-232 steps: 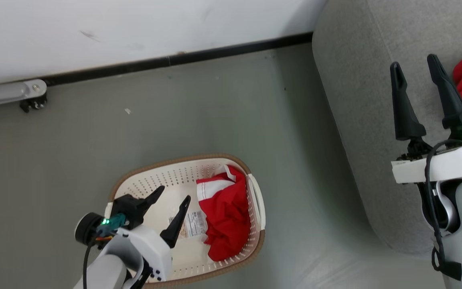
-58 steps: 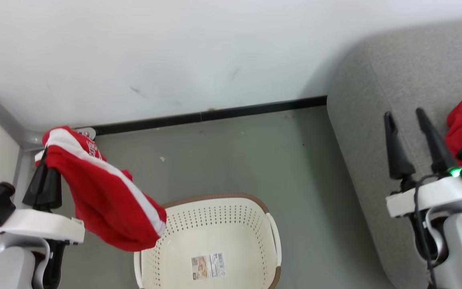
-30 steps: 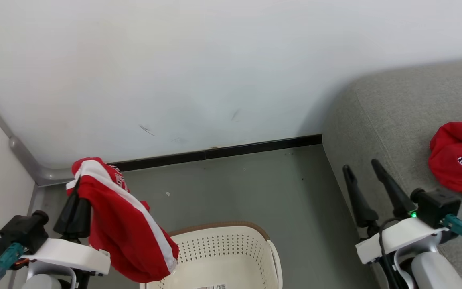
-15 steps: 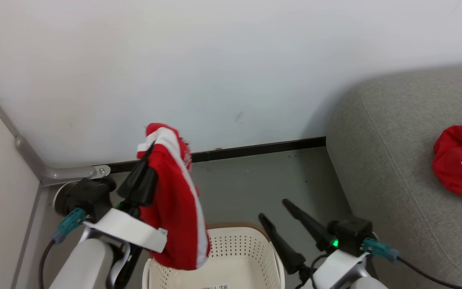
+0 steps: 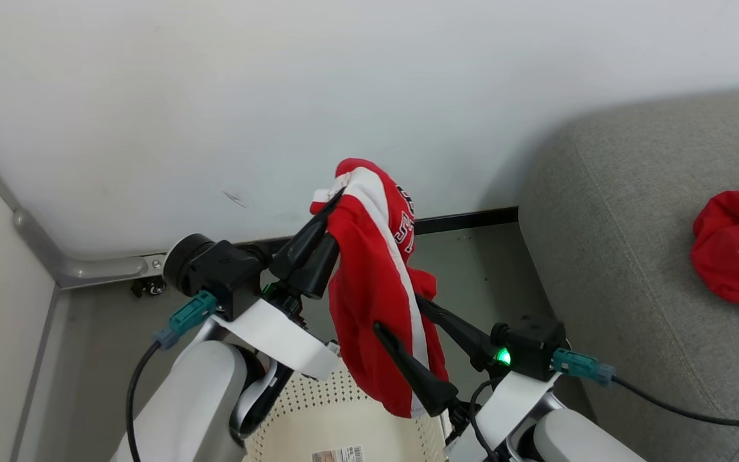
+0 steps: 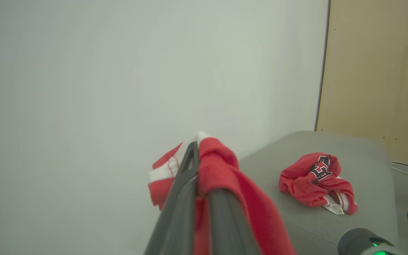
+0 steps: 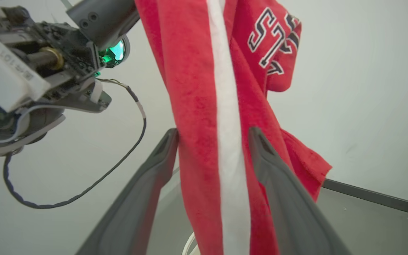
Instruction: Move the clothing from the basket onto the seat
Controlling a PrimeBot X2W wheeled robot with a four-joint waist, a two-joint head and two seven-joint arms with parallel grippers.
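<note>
Wall [image 5: 344, 77]: plain white, with a dark skirting strip at the base.

Seat [image 5: 632, 269]: grey upholstery at the robot's right. A crumpled red garment [image 5: 729, 256] with white trim and lettering lies on it, well apart from both arms.

Floor [image 5: 472, 269]: grey, between the wall and the seat.

Basket [image 5: 350, 420]: cream, perforated, low in the head view beneath the arms. The visible part of its floor carries only a label [image 5: 337, 454].

Hanging red garment [image 5: 369, 282]: white stripe, navy-and-white lettering. It is suspended above the basket, clear of the seat.

Left gripper [image 5: 334, 199]: closed tight on the top edge of the hanging red garment.

Right gripper [image 5: 398, 312]: jaws spread wide, one finger on each side of the hanging cloth, not clamped.
</note>
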